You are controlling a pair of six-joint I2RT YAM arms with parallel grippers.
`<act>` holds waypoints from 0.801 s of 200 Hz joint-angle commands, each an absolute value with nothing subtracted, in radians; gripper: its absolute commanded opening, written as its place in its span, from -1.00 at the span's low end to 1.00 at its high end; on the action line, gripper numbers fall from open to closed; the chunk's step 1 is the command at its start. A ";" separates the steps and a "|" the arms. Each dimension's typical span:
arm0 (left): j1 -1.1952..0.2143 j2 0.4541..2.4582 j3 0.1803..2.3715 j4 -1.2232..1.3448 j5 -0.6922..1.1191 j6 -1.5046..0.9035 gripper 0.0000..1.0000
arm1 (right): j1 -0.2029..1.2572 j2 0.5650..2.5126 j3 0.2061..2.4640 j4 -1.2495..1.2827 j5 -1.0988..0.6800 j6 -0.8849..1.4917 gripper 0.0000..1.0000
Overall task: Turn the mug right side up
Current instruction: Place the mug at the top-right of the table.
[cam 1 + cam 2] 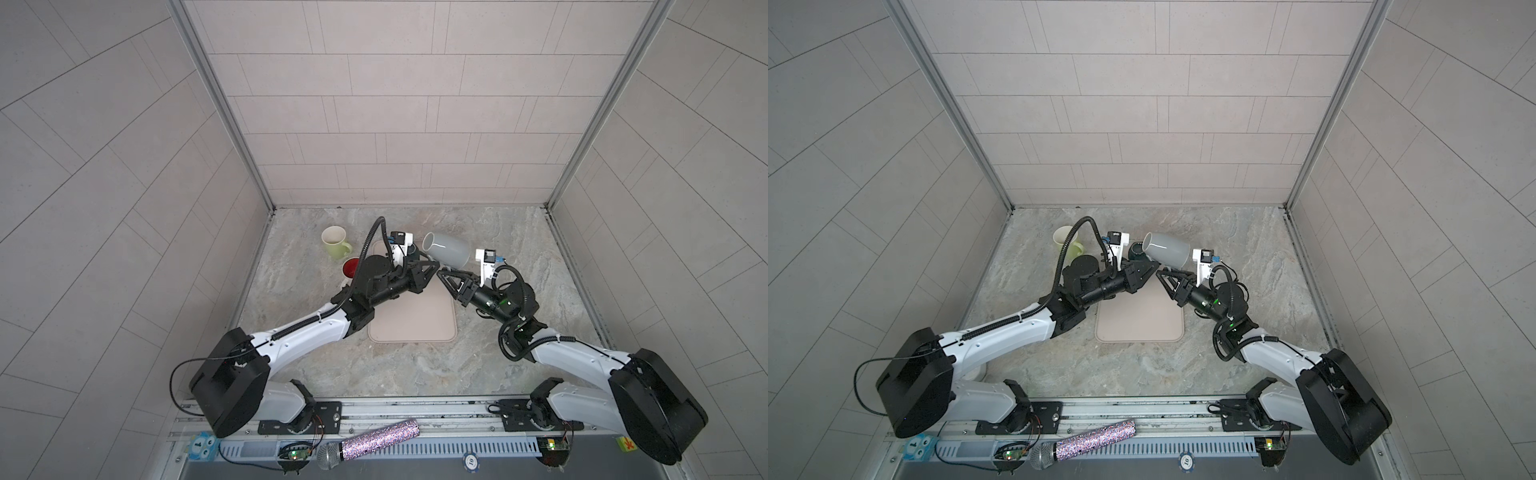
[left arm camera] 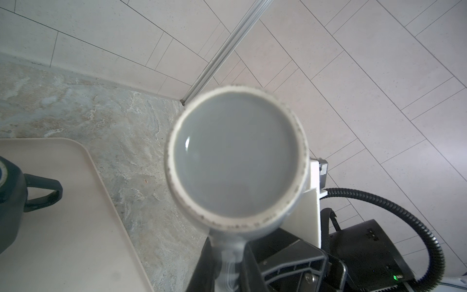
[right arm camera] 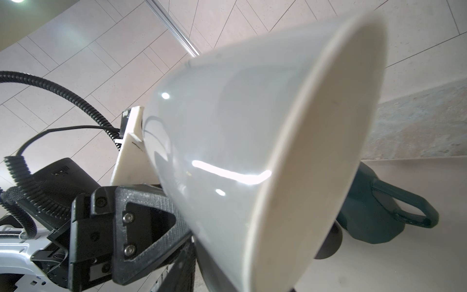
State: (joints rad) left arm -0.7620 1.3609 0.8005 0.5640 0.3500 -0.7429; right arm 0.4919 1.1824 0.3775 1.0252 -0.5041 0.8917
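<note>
A grey mug (image 1: pixel 446 249) (image 1: pixel 1167 249) hangs on its side above the far end of the beige tray (image 1: pixel 415 316). In the left wrist view its ringed base (image 2: pixel 235 156) faces the camera. Its handle runs down between the fingers (image 2: pixel 202 268) of my left gripper (image 1: pixel 432 266) (image 2: pixel 227 255), which is shut on it. My right gripper (image 1: pixel 442 274) (image 1: pixel 1159 274) sits just under the mug, tip to tip with the left one. The mug's wall (image 3: pixel 227 126) fills the right wrist view and hides all but one finger (image 3: pixel 182 265), so the right jaws' state is unclear.
A dark green mug (image 1: pixel 1136 251) (image 2: pixel 10 192) (image 3: pixel 379 215) stands on the tray's far end, close under the grey mug. A light green mug (image 1: pixel 334 243) and a red cup (image 1: pixel 351 268) stand left of the tray. Tiled walls enclose three sides. A glittery microphone (image 1: pixel 370 442) lies on the front rail.
</note>
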 commanded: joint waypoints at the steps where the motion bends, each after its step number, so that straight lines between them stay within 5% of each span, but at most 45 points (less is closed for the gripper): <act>1: -0.761 1.331 0.780 0.661 0.401 -0.772 -1.00 | 0.491 1.150 0.398 1.113 -0.524 0.902 -0.23; 64: -0.760 1.347 0.771 0.695 0.433 -0.790 -1.00 | 0.489 1.157 0.410 1.156 -0.543 0.917 -0.25; 116: -0.754 1.347 0.774 0.668 0.437 -0.772 -1.00 | 0.489 1.155 0.417 1.141 -0.536 0.915 -0.85; 160: -0.752 1.347 0.782 0.656 0.430 -0.765 -1.00 | 0.489 1.149 0.428 1.111 -0.538 0.904 -1.00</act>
State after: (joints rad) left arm -0.7406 1.3609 0.7750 0.6304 0.3820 -0.8124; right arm 0.4824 1.1778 0.3798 1.0710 -0.5236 0.8867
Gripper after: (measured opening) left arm 0.152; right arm 0.134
